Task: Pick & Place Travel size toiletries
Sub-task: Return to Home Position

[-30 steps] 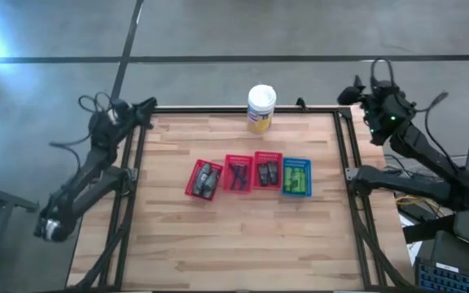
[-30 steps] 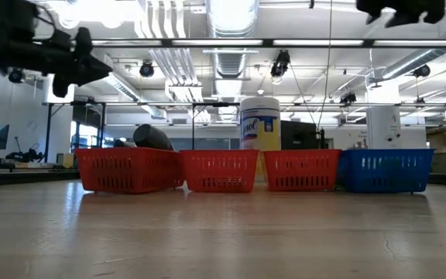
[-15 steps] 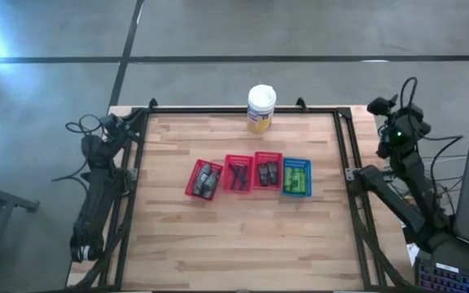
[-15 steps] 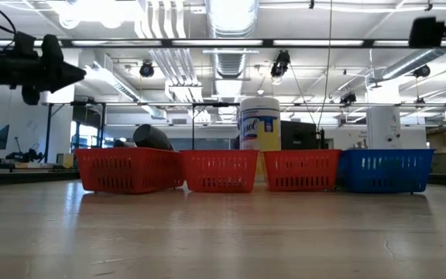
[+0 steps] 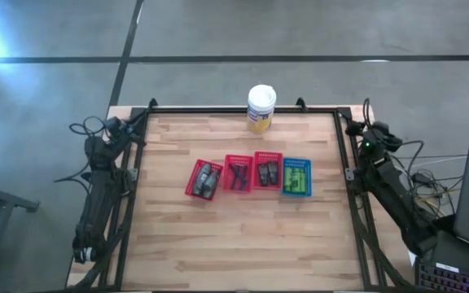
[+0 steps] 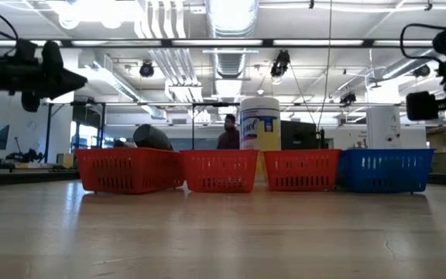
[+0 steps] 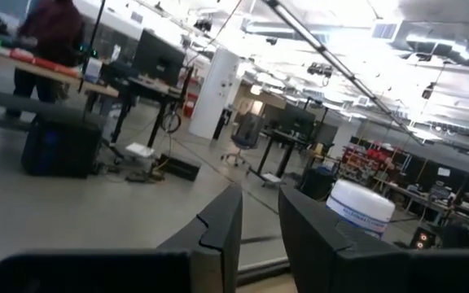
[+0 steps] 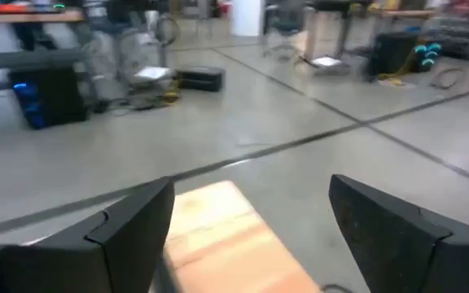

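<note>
With the toiletries (image 5: 251, 177) already sorted into the four baskets (image 5: 296, 177) mid-table, I parked my left gripper (image 5: 126, 129), fingers nearly touching, at nine o'clock and my wide-spread right gripper (image 5: 355, 130) at three, holding nothing.

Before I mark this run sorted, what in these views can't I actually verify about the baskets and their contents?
- High view: the items in the three red baskets and the blue basket are too small to count or identify singly.
- Low view: the basket walls hide nearly all contents; only one dark rounded item sticks up over the leftmost basket.
- Wrist views: neither shows the baskets; the left gripper faces the room and the yellow canister, the right gripper the table's corner.
</note>
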Robot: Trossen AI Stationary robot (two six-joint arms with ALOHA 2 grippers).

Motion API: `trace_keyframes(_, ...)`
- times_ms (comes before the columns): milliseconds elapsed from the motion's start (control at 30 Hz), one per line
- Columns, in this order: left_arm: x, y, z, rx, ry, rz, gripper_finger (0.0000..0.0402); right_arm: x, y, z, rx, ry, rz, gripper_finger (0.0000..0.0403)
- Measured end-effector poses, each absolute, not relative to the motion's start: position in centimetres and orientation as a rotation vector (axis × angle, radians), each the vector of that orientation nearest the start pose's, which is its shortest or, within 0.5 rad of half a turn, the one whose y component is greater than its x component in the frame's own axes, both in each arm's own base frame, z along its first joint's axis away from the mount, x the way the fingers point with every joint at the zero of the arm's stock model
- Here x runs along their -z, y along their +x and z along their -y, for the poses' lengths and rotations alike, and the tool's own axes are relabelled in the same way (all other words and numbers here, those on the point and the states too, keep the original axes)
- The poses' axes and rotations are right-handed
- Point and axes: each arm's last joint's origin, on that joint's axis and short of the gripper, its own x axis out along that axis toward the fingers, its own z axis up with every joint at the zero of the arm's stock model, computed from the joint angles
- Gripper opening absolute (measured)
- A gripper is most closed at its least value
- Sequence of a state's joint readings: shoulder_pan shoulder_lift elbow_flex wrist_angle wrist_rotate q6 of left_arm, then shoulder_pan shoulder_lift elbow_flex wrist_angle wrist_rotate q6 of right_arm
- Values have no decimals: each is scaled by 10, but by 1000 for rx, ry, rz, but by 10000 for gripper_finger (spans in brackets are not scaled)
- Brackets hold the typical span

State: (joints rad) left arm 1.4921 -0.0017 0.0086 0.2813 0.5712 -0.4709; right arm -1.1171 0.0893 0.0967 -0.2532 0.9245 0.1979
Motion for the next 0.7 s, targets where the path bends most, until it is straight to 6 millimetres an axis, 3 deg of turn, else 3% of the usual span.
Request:
trace_keyframes(467,-189,23,-88,-856,-215,347,87,-206,17,86,2007,142,-48,360)
trace_keyframes(700,-183,4,-95,-1607,-163,479,87,-216,16,85,2006,138,-11,349)
